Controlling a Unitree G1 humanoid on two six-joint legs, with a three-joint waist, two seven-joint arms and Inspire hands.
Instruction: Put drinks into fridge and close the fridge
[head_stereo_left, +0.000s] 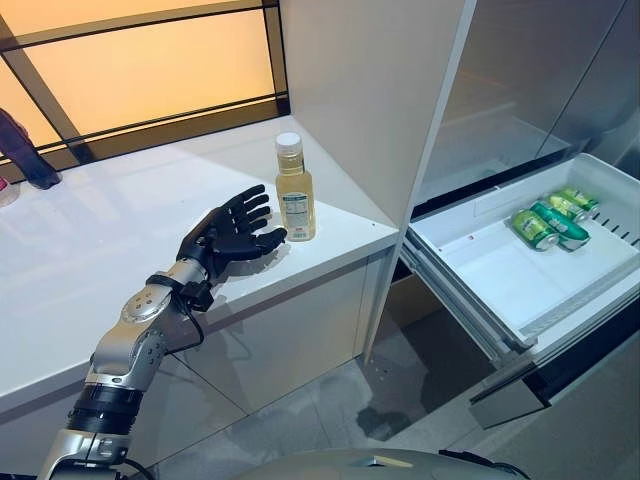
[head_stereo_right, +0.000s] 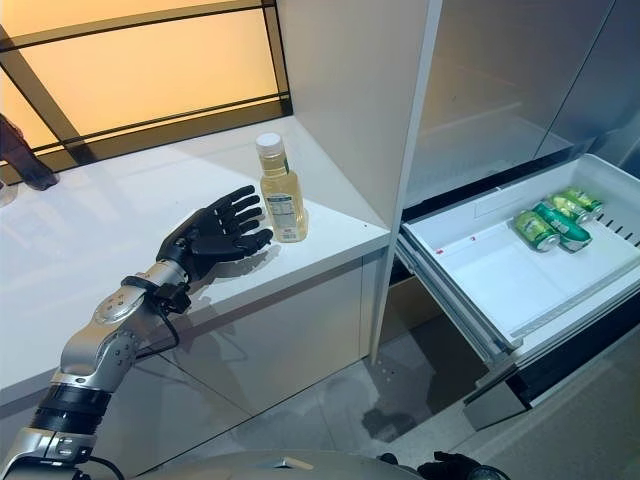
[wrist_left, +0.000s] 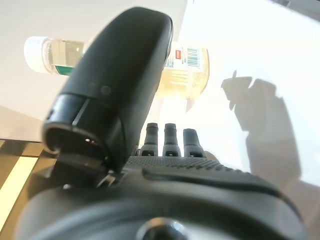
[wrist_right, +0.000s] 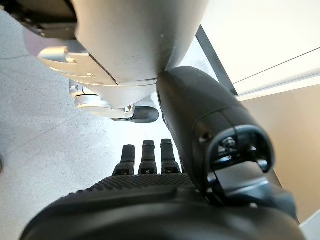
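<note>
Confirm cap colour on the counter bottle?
White cap on the bottle; clearest in the left eye view.

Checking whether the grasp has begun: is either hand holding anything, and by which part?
Nothing is held. The left hand is open beside the bottle; the right hand is open and empty.

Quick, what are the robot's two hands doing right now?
Left hand: open, beside the bottle, holding nothing.
Right hand: open, hanging over the floor, holding nothing.

I see a clear plastic bottle (head_stereo_left: 294, 188) with a white cap on a smooth, glossy white counter (head_stereo_left: 90, 250). My left hand (head_stereo_left: 228, 235) looks matt black plastic. At 3 o'clock, shiny metal cans (head_stereo_left: 550, 219) lie in the smooth white drawer (head_stereo_left: 500, 285).
</note>
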